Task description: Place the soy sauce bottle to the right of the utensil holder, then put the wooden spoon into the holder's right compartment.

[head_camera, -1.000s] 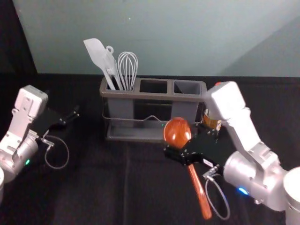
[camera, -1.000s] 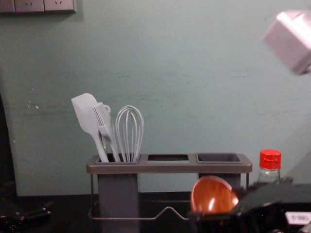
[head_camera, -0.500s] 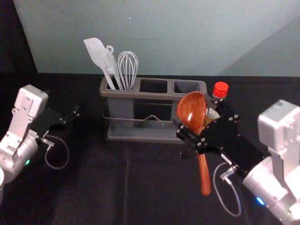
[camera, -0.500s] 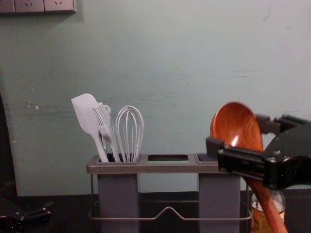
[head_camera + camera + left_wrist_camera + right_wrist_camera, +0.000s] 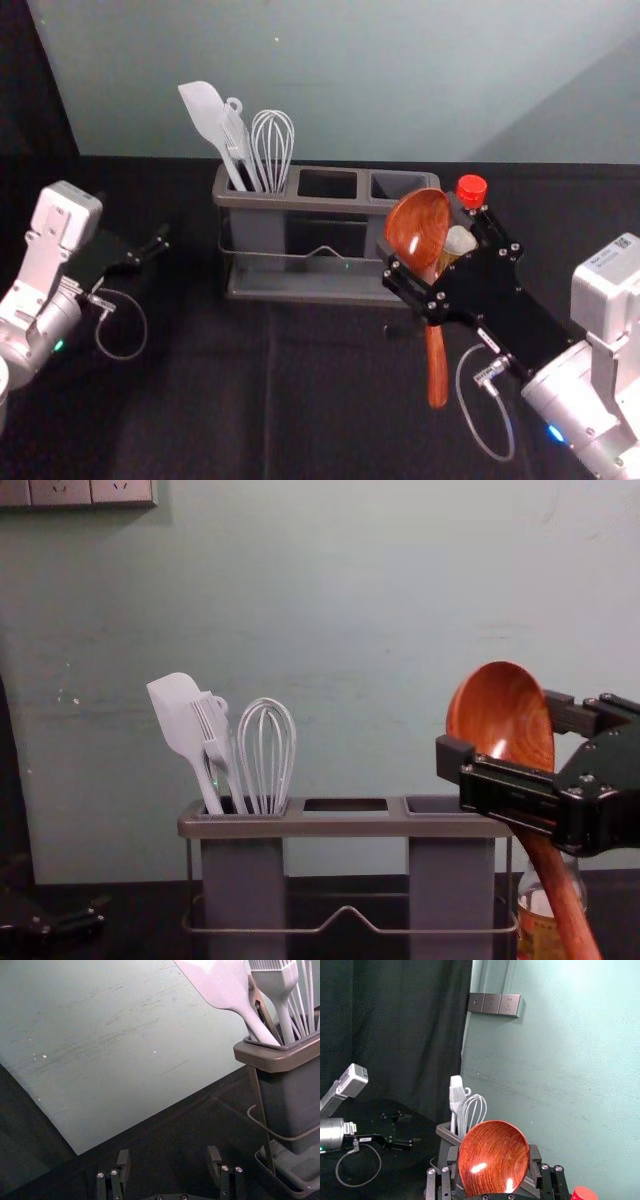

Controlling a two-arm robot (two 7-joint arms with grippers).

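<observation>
The wooden spoon point(image 5: 497, 712), grasped by the right tool point(image 5: 493, 1155) near the holder point(image 5: 340, 827), is raised higher, apparently for insertion (left tool point(image 5: 169, 1155) parked leftward, opened).

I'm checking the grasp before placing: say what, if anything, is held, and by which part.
The right end effector holds the wooden spoon by the sides of its bowl, with the handle pointing down. The left end effector, open, holds nothing.
</observation>
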